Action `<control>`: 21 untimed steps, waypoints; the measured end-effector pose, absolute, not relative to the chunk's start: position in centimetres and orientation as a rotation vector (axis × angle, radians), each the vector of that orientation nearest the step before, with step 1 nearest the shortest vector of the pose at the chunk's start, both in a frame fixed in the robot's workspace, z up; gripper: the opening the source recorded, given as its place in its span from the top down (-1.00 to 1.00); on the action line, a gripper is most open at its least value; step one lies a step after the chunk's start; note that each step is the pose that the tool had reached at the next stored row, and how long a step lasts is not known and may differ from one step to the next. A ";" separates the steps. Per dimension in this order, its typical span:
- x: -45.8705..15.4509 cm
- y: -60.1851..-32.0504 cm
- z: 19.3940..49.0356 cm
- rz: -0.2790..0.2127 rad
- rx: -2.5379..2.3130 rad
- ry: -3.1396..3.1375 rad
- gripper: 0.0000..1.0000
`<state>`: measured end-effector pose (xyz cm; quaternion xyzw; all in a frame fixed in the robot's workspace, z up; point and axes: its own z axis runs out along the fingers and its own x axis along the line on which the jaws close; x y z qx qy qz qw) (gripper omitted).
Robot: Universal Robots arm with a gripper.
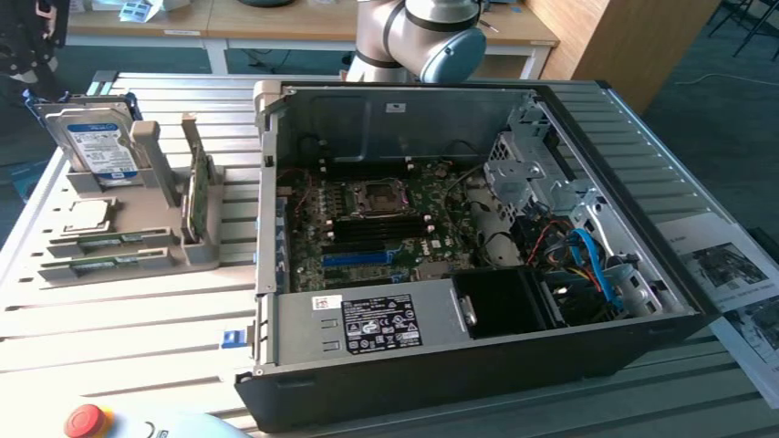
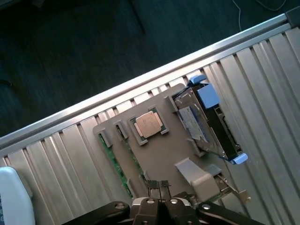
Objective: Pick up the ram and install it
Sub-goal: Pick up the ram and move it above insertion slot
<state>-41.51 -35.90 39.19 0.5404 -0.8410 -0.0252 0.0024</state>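
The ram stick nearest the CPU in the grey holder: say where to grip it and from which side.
Pinch the ram across its thin faces at mid-length, coming down from above. It seems to stand on edge in the grey holder, whose brackets cover both short ends, and the second stick lies alongside; only the top edge is free.

Ram (image 1: pixel 122 240) showing green, hard drive (image 1: pixel 100 146) wearing a blue-and-white label, computer case (image 1: pixel 487 374) showing black, counter (image 1: pixel 122 328) running in pale grey ribs
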 end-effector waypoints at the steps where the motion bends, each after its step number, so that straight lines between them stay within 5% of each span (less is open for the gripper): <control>1: -41.5 -35.9 39.2 -0.079 1.716 -2.624 0.80; 21: -41.5 -35.9 39.2 -0.076 2.154 -2.266 0.80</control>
